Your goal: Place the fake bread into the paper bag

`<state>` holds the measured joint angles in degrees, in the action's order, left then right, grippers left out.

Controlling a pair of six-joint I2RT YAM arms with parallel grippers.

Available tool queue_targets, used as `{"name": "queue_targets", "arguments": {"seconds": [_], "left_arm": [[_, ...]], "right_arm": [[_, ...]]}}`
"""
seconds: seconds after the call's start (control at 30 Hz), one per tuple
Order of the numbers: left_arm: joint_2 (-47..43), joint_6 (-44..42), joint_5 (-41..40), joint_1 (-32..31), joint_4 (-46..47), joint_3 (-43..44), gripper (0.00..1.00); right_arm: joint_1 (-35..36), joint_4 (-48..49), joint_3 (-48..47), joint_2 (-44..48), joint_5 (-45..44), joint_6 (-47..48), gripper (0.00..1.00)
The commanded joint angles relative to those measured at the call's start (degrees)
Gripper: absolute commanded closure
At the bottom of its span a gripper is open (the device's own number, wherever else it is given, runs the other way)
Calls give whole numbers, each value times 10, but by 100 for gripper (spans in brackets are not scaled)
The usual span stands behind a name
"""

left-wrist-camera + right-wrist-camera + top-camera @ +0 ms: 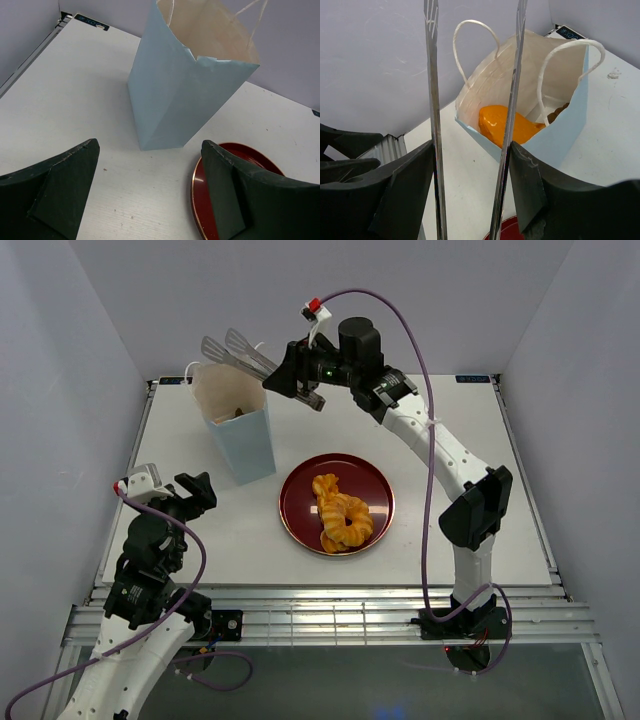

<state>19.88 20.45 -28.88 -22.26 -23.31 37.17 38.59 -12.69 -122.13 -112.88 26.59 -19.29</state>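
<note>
The pale blue paper bag (243,440) stands open at the back left. Inside it, in the right wrist view, lie a golden-orange bun (495,125) and a dark brown piece (559,112). A twisted pastry (327,488) and a ring donut (348,525) lie on the dark red plate (372,483). My right gripper (300,380) holds the silver tongs (238,348), whose empty, spread tips hang above the bag's mouth. The tong arms (434,125) run up between my fingers. My left gripper (197,490) is open and empty, well above the table in front of the bag (175,95).
The plate's rim (196,200) shows beside my left gripper's right finger (235,195). The bag's white cord handles (470,30) stand up at its mouth. Grey walls close in the table at the back and both sides.
</note>
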Motion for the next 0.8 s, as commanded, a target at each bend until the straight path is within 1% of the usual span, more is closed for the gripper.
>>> {"name": "queue_targets", "arguments": {"seconds": [0.0,0.17,0.3,0.43,0.5,0.53,0.57,0.63,0.67,0.73,0.77], "left_arm": [[6,-1,8,-2,7,-1,7],[7,0,3,-2,5,0,7],[5,-1,1,-2,7,-1,7],[8,-1,-3,-2,7,-2,7],[7,-1,-4,-2,7,-2,7],[7,-1,-6,-2,7,-2,7],[8,-1,-5,-2,6,-2,7],[9,-1,-6,-2,7,-1,7],[10,-1,-6,-2,7,-2,7],[10,-1,-6,-2,7,-2,7],[10,-1,-6,-2,7,-2,7]], "right_arm": [[-4,31,-8,56,22,13,35],[-4,31,10,87,27,23,36],[-9,32,32,131,28,33,36],[-12,31,82,182,-7,44,36],[-14,31,141,224,-35,58,36],[-14,30,164,240,-63,65,36],[-16,30,212,272,-73,69,36],[-24,28,258,304,-100,82,35],[-26,22,305,337,-113,85,35],[-34,21,355,370,-147,93,35],[-36,21,381,403,-162,94,35]]}}
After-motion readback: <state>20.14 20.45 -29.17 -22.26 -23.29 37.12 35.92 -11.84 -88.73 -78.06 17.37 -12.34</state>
